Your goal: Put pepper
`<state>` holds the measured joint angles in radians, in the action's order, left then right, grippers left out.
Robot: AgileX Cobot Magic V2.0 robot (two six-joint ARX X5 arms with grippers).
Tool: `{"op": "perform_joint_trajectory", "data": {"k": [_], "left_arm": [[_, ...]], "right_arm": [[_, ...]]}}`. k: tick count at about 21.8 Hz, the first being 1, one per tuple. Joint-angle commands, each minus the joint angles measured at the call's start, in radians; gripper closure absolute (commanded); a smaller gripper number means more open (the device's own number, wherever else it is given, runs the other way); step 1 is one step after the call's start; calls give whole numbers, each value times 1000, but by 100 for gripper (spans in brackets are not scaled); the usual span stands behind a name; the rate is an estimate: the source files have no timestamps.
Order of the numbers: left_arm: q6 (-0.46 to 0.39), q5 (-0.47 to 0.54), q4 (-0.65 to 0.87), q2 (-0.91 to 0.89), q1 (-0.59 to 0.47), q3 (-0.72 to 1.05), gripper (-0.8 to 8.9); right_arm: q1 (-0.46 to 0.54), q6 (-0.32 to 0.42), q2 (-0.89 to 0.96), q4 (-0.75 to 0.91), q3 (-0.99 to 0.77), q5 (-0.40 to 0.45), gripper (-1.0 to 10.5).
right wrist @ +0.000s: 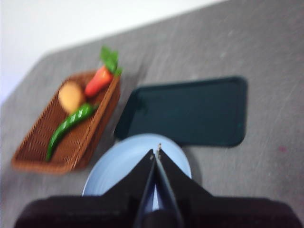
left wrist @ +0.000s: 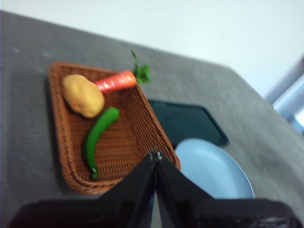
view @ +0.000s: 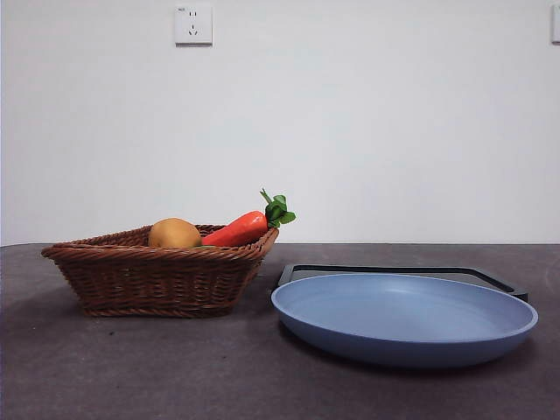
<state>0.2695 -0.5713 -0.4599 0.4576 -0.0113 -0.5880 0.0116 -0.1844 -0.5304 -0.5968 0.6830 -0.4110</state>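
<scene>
Table (view: 105, 367): dark grey, bearing everything below.
Tray (right wrist: 190, 111): dark, flat, behind the plate.
Plate (view: 402, 315): blue, bare, at 3 o'clock from the basket, overlapping the tray's near edge.
Basket (view: 149, 280): brown wicker, holding potato (left wrist: 83, 95), carrot (left wrist: 116, 80) and pepper (left wrist: 97, 137).
Pepper: green, lying on the basket floor just beside the potato, at 6 o'clock from it in the left wrist view; hidden behind the rim in the front view.
Left gripper (left wrist: 155, 159): jaws pressed together, empty, high above the basket's corner.
Right gripper (right wrist: 156, 154): jaws pressed together, empty, above the plate.
Progress: nothing done. Remaining: approach, grasp, lift, transfer, release. Destination unstated; plate or tray probable.
</scene>
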Motion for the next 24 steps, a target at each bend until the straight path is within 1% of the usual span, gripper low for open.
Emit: {"op": "perform_joint_trajectory", "data": {"k": [1,2,4,7,8,9,13,14,16,17,18,24], "left_arm": [[-145,-50,-66,86,-1,-82,807],[-176,-72,-104,121,-1,-116,807],[-225,-95,-168,166,0,-166,807],[-340,-85,-319,241,19,-266,807],[-359,-84,-348,254,27,-286,807],[-365,-83,-361,262,35,-302,807],[-364,-85,-365,269,39,-316,798],[-362,-85,-368,269,39,-316,755],[-344,-84,-370,269,39,-316,513],[-344,-84,-372,269,39,-316,426],[-344,-84,-372,269,39,-316,423],[-343,-85,-373,269,39,-316,424]], "right_arm": [[-17,165,-73,-126,116,-10,941],[-27,203,-103,-182,161,-10,941],[-43,246,-147,-265,226,-9,941],[-72,321,-221,-418,334,-8,941],[-78,336,-237,-455,355,-8,941],[-84,340,-249,-478,367,-6,941],[-85,339,-257,-481,368,-5,932],[-85,338,-257,-481,368,-6,914],[-85,326,-257,-481,368,-6,743],[-85,311,-260,-481,368,-6,649],[-85,300,-265,-482,368,-6,610],[-85,288,-341,-481,368,-5,609]]}}
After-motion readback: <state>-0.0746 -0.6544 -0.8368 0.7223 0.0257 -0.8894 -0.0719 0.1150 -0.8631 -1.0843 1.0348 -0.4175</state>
